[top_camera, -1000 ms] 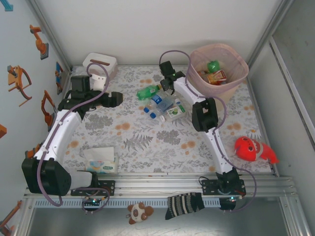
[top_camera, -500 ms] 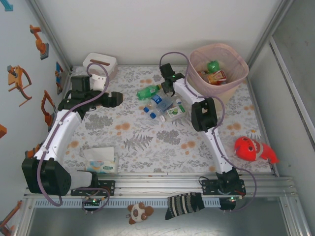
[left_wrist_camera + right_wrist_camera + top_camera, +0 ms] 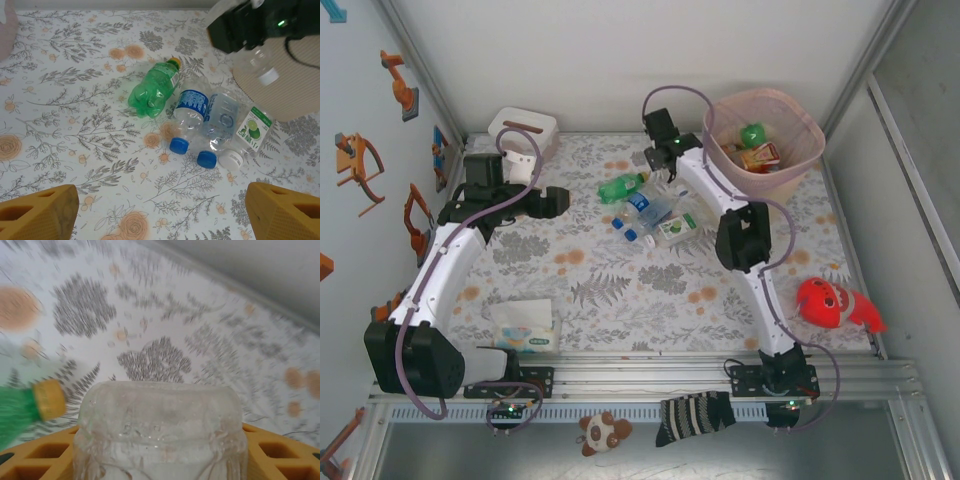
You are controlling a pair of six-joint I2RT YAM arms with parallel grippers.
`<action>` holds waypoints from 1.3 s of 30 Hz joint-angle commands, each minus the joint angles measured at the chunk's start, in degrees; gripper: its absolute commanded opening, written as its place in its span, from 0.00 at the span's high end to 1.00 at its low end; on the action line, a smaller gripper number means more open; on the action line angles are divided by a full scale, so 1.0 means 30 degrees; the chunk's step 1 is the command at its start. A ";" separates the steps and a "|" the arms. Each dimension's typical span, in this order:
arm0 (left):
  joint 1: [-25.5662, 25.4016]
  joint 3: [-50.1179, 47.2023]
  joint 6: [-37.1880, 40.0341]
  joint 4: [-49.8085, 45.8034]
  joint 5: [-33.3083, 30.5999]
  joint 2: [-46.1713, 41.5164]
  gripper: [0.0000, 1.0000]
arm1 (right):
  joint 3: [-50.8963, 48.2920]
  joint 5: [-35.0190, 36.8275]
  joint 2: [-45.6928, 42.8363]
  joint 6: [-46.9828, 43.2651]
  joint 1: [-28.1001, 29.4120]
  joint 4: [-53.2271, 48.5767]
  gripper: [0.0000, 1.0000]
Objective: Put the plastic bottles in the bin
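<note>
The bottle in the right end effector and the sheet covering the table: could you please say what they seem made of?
The clear bottle looks like glossy plastic: see-through walls, moulded ridged base. The table sheet looks like matte printed cloth or vinyl, with a flat floral pattern; which is unclear.

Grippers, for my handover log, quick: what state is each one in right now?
Left gripper: open, holding nothing.
Right gripper: closed on a clear plastic bottle with a white cap.

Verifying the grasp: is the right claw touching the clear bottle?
Touching. The right wrist view shows the clear bottle filling the gap of the right claw, pressed against both yellow fingers.
</note>
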 commanded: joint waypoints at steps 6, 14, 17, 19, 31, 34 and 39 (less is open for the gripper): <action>0.0063 0.0092 0.0075 -0.0075 -0.0180 -0.0759 0.14 | 0.0154 -0.0092 -0.4796 -0.0397 0.0854 -0.0445 0.49; 0.0045 0.0098 0.0119 -0.0098 -0.0172 -0.0998 0.14 | 0.0123 0.0231 -0.8158 -0.1054 0.0826 -0.0697 0.49; 0.0060 0.0132 0.0123 -0.0103 -0.0154 -0.1082 0.14 | 0.0008 0.0889 -0.9380 -0.1554 0.0655 -0.0770 0.48; 0.0067 0.0104 0.0106 -0.0100 -0.0107 -0.1119 0.14 | -0.0132 0.1078 -1.0076 -0.1796 0.0349 -0.0792 0.48; 0.0068 0.0120 0.0016 -0.0028 0.0138 -0.1145 0.14 | -0.2435 -0.1948 -1.2307 0.0443 -0.5034 -0.1076 0.48; 0.0061 0.0111 0.0016 -0.0025 0.0139 -0.1118 0.14 | -0.3225 -0.3053 -1.2237 0.1328 -0.6306 -0.1166 0.49; 0.0068 0.0107 0.0018 -0.0022 0.0170 -0.0969 0.14 | -0.4034 -0.3783 -1.1497 0.1197 -0.7483 -0.1289 0.50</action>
